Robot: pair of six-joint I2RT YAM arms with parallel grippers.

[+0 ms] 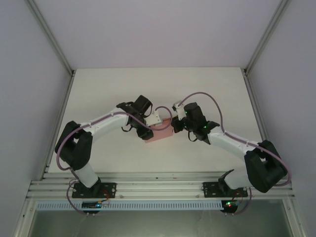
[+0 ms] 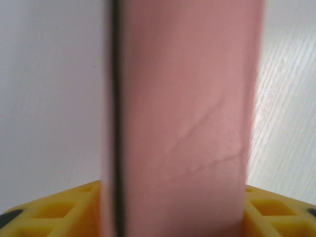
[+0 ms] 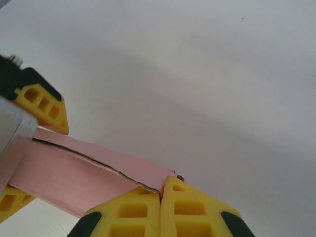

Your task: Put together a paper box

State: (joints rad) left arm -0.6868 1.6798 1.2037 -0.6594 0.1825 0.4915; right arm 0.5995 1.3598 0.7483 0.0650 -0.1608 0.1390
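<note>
The paper box (image 1: 159, 133) is folded into a small pink shape with some depth. It's sitting around the middle of the white table (image 1: 212, 94), right between the 2 grippers. From the top view I can't tell whether it's resting on the surface or held a bit above it. In the left wrist view it's a long pink panel running straight up the shot. It's a bit blurry, with a dark seam down its left side and a few thin creases across the face.

The right gripper (image 3: 161, 191) is at the box's right end. Its 2 yellow fingers (image 3: 133, 212) are pressed together, and the dark edge line of the box's corner runs right into where they meet. So it's clamped on the paper there.

The left gripper (image 2: 173, 202) is at the box's left end, with 1 yellow finger (image 2: 54, 212) on each side and the pink panel filling the gap. Both sit right against the box's edges, but honestly I can't tell if they're squeezing it or just flanking it. Same story in the right wrist view: 1 finger above the box, 1 below.

Further out, the left arm (image 1: 101, 121) reaches in toward the box from its left and the right arm (image 1: 229, 142) from its right. Their bases are bolted to a metal rail (image 1: 158, 190) on the near side of the box. Plain pale walls (image 1: 148, 29) stand on its far side.
</note>
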